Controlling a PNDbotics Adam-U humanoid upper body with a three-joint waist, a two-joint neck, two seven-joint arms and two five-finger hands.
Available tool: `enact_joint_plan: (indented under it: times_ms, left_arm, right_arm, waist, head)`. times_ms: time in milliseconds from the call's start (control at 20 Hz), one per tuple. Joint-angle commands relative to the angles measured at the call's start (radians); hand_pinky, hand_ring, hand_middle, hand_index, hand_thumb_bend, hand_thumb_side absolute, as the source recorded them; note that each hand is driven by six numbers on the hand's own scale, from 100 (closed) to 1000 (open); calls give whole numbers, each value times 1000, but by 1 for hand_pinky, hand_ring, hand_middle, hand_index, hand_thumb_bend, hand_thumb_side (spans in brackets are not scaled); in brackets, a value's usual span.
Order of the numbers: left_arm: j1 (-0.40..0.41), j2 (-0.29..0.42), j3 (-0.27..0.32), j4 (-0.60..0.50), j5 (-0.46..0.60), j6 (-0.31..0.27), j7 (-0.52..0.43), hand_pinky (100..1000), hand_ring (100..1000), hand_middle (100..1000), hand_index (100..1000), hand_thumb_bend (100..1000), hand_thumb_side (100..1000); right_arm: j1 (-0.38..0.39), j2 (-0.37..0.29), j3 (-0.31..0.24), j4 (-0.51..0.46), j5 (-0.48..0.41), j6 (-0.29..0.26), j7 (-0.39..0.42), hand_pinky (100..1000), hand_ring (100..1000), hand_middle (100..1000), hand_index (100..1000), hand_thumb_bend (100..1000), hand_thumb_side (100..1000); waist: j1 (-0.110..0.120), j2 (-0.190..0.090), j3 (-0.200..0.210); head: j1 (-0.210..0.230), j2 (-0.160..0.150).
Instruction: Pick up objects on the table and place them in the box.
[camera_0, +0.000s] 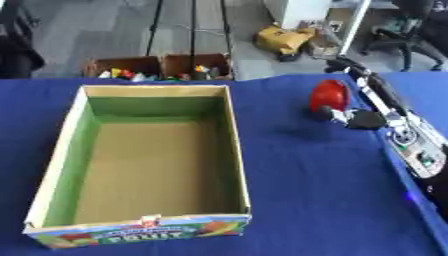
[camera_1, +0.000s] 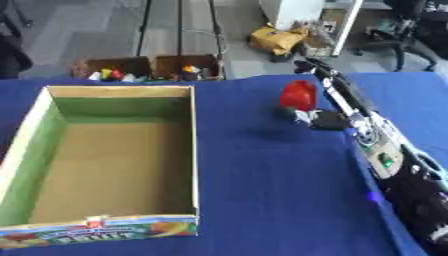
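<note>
Right hand (camera_0: 350, 118) open beside red object (camera_0: 329, 95) on table (camera_0: 306, 190). Next: closing on red object.

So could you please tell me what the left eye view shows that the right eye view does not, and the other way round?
Only the left eye view shows the box's whole left wall and its whole printed front. Only the right eye view shows more of the right arm towards the lower corner, and more blue table to the right of the box. Both show the empty, green-lined box, the red object on the table and the right hand beside it. The left hand appears in neither.
</note>
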Motion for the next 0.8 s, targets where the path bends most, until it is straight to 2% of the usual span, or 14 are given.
enact_joint_plan:
  times_ms: [50,400,450,800]
  left_arm:
    - [-5,7,8,-11,0,-102,-103,563,713,683,899,100,804]
    - [-3,6,11,-4,-3,-108,-111,562,711,683,898,100,808]
    - [-2,6,11,-4,-3,-108,-112,562,711,683,897,100,808]
    - [1,9,12,-4,-6,-101,-111,563,712,683,897,100,811]
  right_arm:
    - [-8,-27,-10,5,23,1,5,916,1000,785,1000,720,888]
    - [0,-21,-10,13,38,1,31,856,1000,761,1000,715,867]
    - [0,-22,-11,11,32,0,34,834,1000,755,1000,712,883]
    - [3,-30,-14,-12,-41,-4,68,724,1000,702,1000,665,849]
  waist:
    - [0,-19,3]
    - [4,-9,-4]
    - [4,-9,-6]
    - [6,-19,-25]
  head:
    - [-8,-22]
    - [-7,-20]
    - [-6,-18]
    - [-1,-5]
